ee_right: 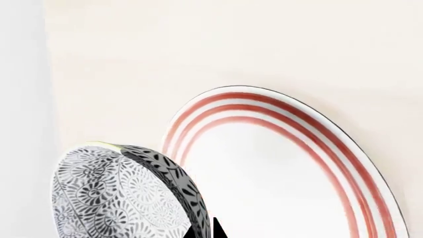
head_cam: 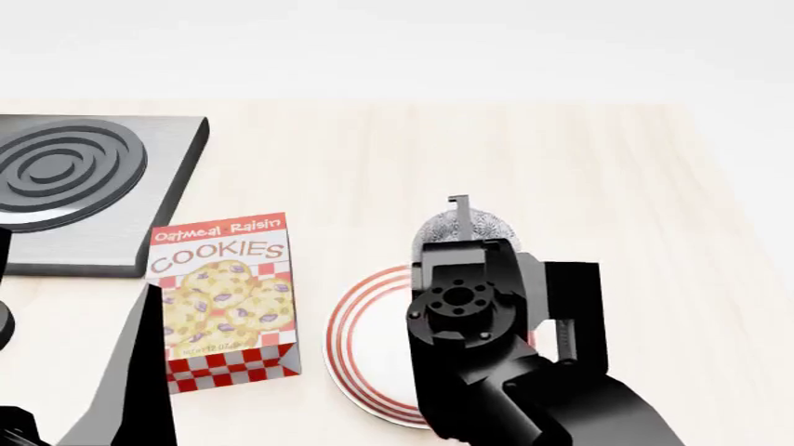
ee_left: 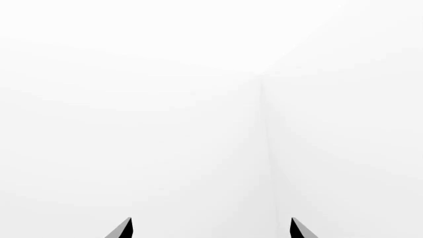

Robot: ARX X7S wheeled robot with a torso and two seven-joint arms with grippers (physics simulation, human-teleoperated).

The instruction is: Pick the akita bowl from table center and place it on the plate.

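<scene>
The akita bowl (ee_right: 119, 193), patterned in black and white, has its rim pinched between the two dark fingertips of my right gripper (ee_right: 205, 230), which is shut on it. In the head view the bowl (head_cam: 478, 226) peeks out behind the right gripper (head_cam: 460, 212), just past the far edge of the plate (head_cam: 360, 344). The white plate (ee_right: 278, 163) with red rings lies flat beside the bowl, with nothing on the part I see. My left gripper (ee_left: 211, 227) is open, facing only white background.
An Oatmeal Raisin Cookies box (head_cam: 223, 297) stands left of the plate. A grey stove plate with a ringed burner (head_cam: 74, 186) lies at the far left. My left arm (head_cam: 125, 390) crosses the lower left corner. Light wooden table (head_cam: 596, 186) stretches beyond.
</scene>
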